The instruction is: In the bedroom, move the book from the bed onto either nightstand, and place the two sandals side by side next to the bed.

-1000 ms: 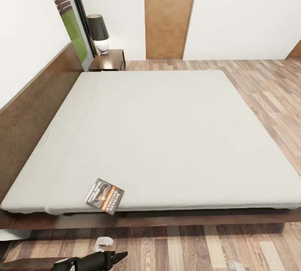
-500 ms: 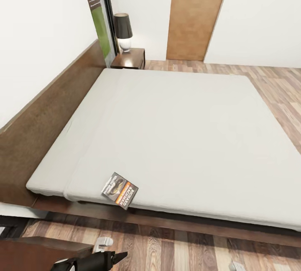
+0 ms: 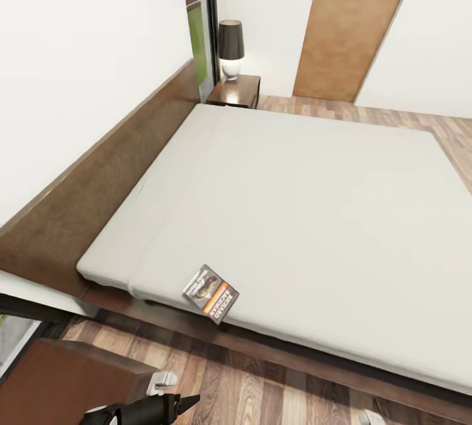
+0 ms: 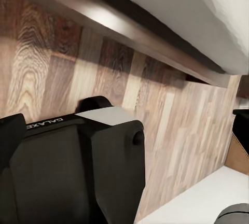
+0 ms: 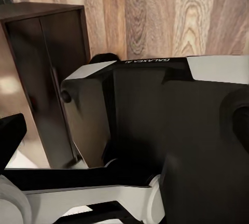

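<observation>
I take the book point(image 3: 210, 294) as my mark, since everything turns on it. It lies flat on the off-white mattress of the bed point(image 3: 314, 202), right at the near edge, one corner poking slightly over the dark frame. Left of the book and nearer to me stands a dark wooden piece point(image 3: 72, 379), which may be the second nightstand, though I see only its top and one side. Just below the book in the head view, low over the plank floor, hangs my left gripper point(image 3: 187, 402); its fingers stand wide apart, and they hold nothing. Far beyond the book, past the mattress's other end, the nightstand point(image 3: 237, 90) carries its black-shaded lamp point(image 3: 231, 48). My right gripper I cannot judge from these views.

To do this well, I think I should square up to the bed, lift my left arm above the mattress edge, keep the fingers spread, and pinch that overhanging corner rather than scrape the flat cover.
</observation>
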### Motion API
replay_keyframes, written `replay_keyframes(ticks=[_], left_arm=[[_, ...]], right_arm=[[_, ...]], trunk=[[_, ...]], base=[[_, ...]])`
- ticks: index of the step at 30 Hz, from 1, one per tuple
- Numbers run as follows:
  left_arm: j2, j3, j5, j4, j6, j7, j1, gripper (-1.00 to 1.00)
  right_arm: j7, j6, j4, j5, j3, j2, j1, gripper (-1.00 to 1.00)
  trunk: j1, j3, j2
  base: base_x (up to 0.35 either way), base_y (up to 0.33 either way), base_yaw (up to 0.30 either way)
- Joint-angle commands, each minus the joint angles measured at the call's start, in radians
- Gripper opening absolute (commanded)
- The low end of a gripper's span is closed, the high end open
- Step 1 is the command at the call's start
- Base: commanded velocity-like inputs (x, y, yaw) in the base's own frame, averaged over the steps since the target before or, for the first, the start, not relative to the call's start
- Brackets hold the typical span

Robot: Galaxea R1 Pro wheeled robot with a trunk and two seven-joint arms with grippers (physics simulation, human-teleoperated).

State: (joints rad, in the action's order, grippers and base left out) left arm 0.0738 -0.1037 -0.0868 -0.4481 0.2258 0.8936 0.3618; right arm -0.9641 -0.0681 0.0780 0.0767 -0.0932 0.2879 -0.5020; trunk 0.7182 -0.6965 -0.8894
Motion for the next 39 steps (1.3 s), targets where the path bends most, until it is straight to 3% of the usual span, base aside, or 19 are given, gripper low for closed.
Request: replay_keyframes(ticks=[1, 24, 39], left_arm=[[0.000, -0.002, -0.006, 0.000, 0.010, 0.004, 0.000, 1.00], [0.000, -0.001, -0.005, 0.002, 0.011, 0.002, 0.000, 1.00], [0.000, -0.001, -0.007, 0.002, 0.010, 0.002, 0.000, 1.00]], right_arm=[[-0.004, -0.007, 0.003, 0.006, -0.005, 0.000, -0.001, 1.00], [-0.004, -0.007, 0.003, 0.005, -0.005, 0.000, -0.001, 1.00], [-0.004, -0.007, 0.003, 0.002, -0.005, 0.000, -0.001, 1.00]], trunk=[[0.000, -0.001, -0.001], [0.000, -0.001, -0.001], [0.000, -0.001, -0.001]], base=[[0.000, 0.000, 0.293], [0.000, 0.000, 0.289], [0.000, 0.000, 0.026]])
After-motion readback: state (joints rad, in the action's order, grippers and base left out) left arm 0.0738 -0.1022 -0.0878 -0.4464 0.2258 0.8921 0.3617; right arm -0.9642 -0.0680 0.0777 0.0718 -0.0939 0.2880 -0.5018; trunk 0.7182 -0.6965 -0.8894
